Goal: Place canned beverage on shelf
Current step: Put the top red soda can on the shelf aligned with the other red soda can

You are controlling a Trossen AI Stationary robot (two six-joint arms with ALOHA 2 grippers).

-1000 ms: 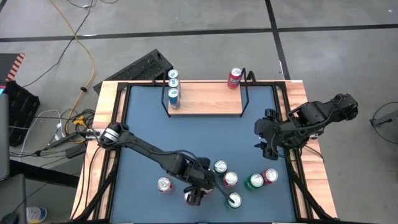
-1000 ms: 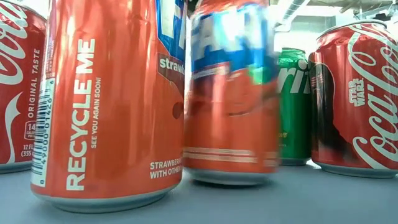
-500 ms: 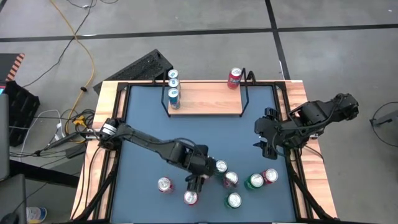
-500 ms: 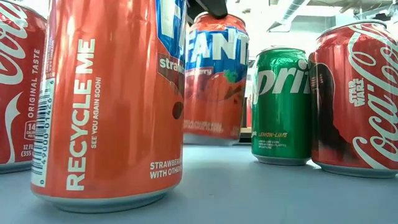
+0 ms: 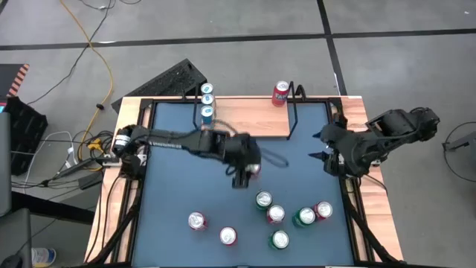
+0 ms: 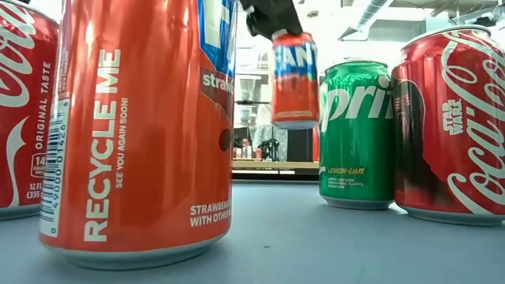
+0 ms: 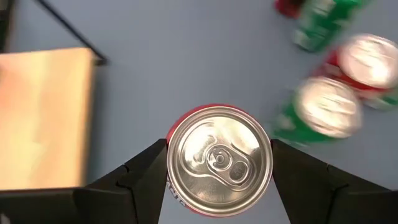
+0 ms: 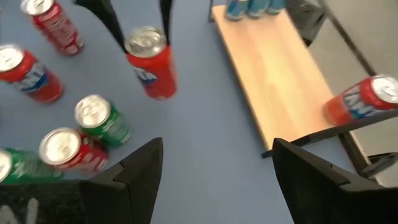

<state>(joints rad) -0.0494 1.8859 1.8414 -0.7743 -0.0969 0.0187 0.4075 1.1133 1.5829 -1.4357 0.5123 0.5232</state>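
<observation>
The blue table [image 5: 171,208] carries the shelf [image 5: 245,119] along its far edge, a light-wood board with black wire frames at both ends. Three blue cans [image 5: 207,100] stand in a row at the shelf's left end, and a red can [image 5: 281,93] stands at its right end.

The left arm reaches across the middle of the table, and the left gripper [image 5: 244,165] hangs just in front of the shelf's near edge. Its fingers [image 7: 146,171] are clamped on either side of an orange Fanta can [image 6: 293,79], held upright and clear of the table. Behind the gripper, toward the table's near edge, stands a group of cans [image 5: 286,216], red and green, with two more red cans [image 5: 197,220] a little to their left.

The right gripper [image 5: 327,149] waits at the table's right side, near the shelf's right end, its fingers [image 8: 134,171] spread wide around nothing.
</observation>
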